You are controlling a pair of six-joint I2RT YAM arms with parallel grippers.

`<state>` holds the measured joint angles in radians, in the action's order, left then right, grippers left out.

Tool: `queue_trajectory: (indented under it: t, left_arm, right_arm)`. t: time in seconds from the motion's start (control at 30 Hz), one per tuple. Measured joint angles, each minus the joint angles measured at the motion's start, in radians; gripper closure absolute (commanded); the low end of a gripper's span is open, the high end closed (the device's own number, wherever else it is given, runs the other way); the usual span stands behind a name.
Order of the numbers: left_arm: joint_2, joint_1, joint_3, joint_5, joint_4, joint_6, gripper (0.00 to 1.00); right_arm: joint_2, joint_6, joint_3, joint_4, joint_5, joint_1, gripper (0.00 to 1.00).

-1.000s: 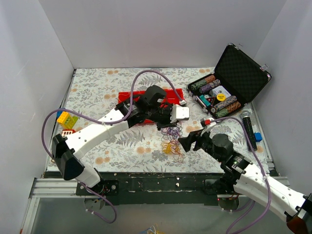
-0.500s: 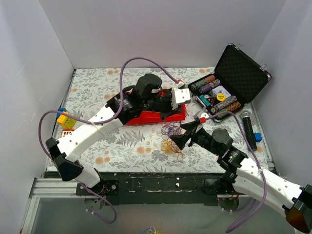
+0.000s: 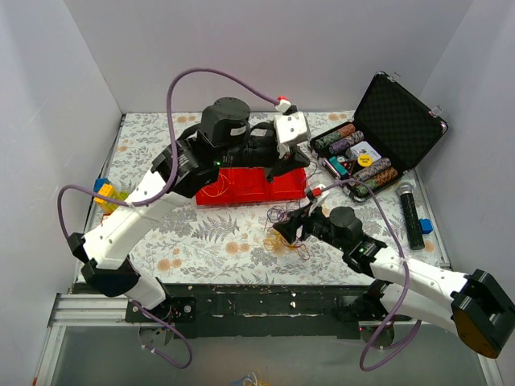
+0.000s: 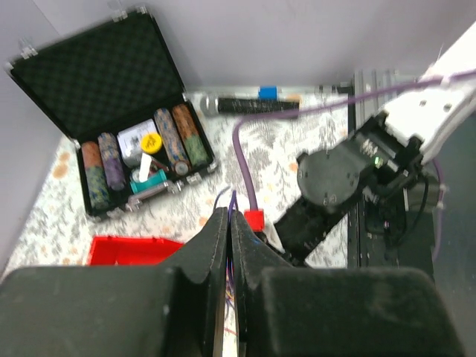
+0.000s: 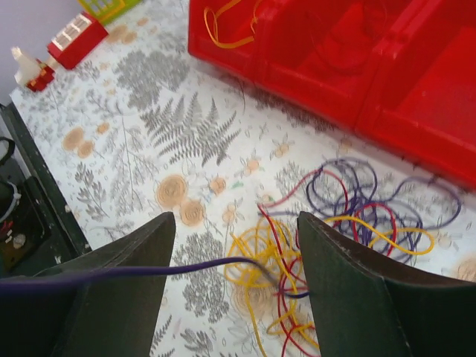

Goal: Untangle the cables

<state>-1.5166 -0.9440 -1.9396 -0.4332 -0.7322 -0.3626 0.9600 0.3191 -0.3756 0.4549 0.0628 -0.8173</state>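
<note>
White walls close in a fern-print tablecloth [image 3: 161, 153]. Over the last second the left gripper [image 4: 229, 223] has swung up towards the far side, above the red bin [image 3: 249, 185], its fingers pinched shut on a purple strand [image 4: 232, 202]. The right gripper [image 5: 234, 245] has slid left, jaws spread, low over the cables [image 5: 342, 216] just near of the bin. That pull looks set to draw one wire out of the knot.
</note>
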Motion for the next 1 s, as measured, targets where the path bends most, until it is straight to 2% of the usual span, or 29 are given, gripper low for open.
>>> queue_trajectory:
  t: [0.17,0.23,0.57,0.77,1.0]
  left_arm:
    - [-0.005,-0.001,-0.115,0.013,0.035,-0.024,1.0]
    - [-0.004,-0.001,-0.155,0.034,0.09,-0.031,0.96]
    - [0.026,-0.001,-0.219,0.129,0.342,-0.031,0.91]
    - [0.04,-0.001,-0.262,0.159,0.449,-0.014,0.95]
    - [0.051,-0.001,-0.277,0.254,0.698,0.066,1.0]
  right_arm:
    - [0.003,0.047,0.113,0.046,-0.004,0.0,0.26]
    - [0.003,0.065,0.147,0.053,-0.006,0.0,0.27]
    - [-0.012,0.135,0.22,0.088,0.005,0.0,0.29]
    - [-0.011,0.161,0.251,0.098,0.02,0.0,0.29]
    - [-0.032,0.192,0.297,0.09,0.031,0.0,0.26]
